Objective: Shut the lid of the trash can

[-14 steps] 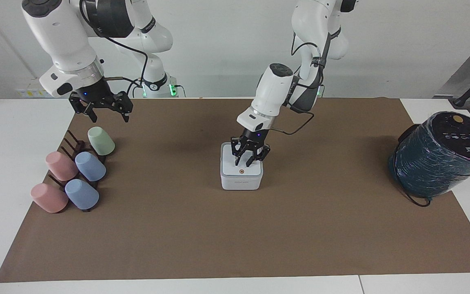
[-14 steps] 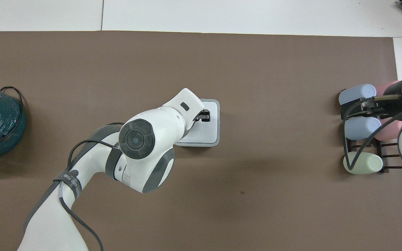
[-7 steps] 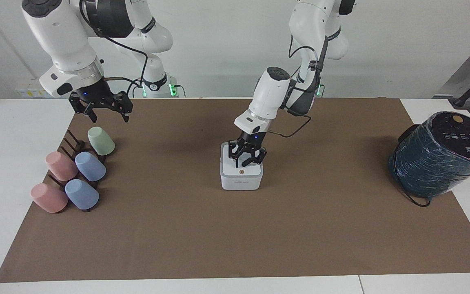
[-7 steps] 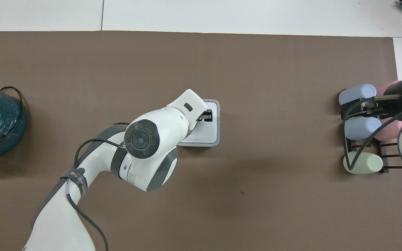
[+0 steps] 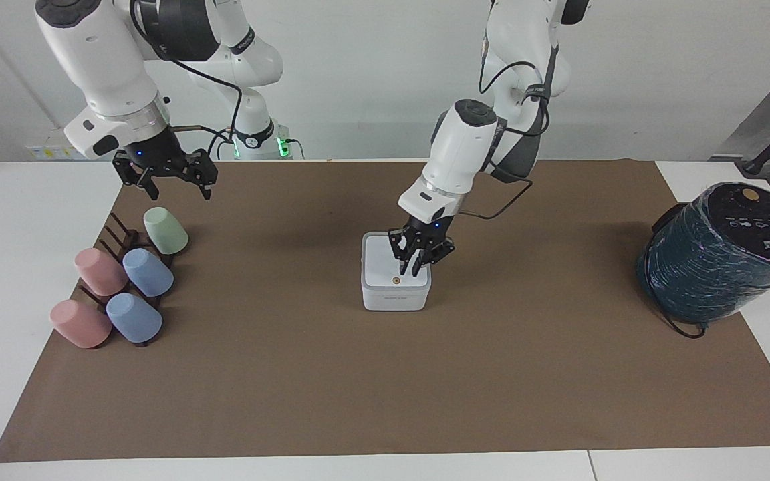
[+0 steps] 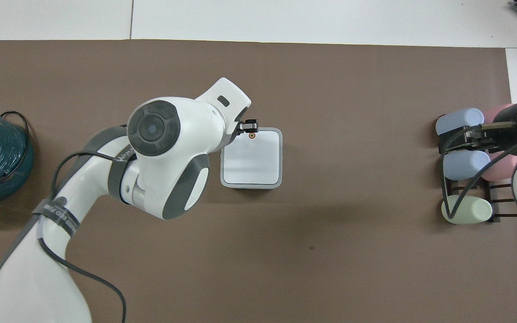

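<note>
The white cube-shaped trash can [image 5: 395, 297] stands mid-mat. Its lid [image 5: 381, 260] lies flat and closed on top, with the orange dot facing up near the edge farther from the robots; the lid also shows in the overhead view [image 6: 251, 157]. My left gripper [image 5: 412, 270] points down, fingers drawn together, at the lid's surface beside the dot, toward the left arm's end; I cannot tell if it touches. It also shows in the overhead view [image 6: 248, 126]. My right gripper [image 5: 176, 192] waits open and empty in the air over the cup rack.
A dark rack [image 5: 117, 240] holds several pastel cups on their sides, including a green one [image 5: 166, 230], at the right arm's end. A large dark teal wrapped cylinder [image 5: 719, 260] with a black cable stands at the left arm's end.
My left gripper has shifted over the lid toward the left arm's end and the dot, and its fingers have drawn together. The lid stays flat. The right arm has not moved.
</note>
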